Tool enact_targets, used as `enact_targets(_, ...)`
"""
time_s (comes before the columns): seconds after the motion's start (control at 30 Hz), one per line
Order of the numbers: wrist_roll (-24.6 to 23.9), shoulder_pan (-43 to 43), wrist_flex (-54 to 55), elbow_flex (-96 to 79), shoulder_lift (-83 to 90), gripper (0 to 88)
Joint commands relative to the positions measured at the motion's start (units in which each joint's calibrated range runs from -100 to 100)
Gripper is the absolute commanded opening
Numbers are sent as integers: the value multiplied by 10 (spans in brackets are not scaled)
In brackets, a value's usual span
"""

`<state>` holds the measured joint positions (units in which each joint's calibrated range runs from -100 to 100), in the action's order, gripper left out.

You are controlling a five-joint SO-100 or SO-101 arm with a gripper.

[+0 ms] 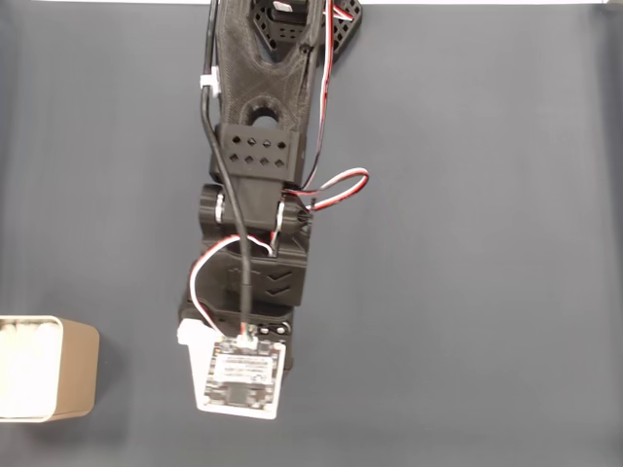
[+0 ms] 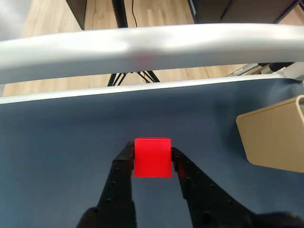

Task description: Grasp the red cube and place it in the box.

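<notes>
Dark blue-grey tabletop (image 1: 487,243) — beyond it, light wooden floor (image 2: 156,12) and black stand legs (image 2: 121,14).

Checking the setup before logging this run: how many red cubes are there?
1. The red cube sits between the gripper fingers in the wrist view, left of the box. In the fixed view the arm could hide others.

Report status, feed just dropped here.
End effector closed on small red cube. Beige metal box to its right in wrist view. Nothing between them.
</notes>
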<state>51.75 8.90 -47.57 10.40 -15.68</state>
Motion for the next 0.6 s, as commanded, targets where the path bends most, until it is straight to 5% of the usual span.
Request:
enact_targets(0.0,-12,18,-11,45,51,66)
enact_targets(0.57,-18,63,-14,112,34,68)
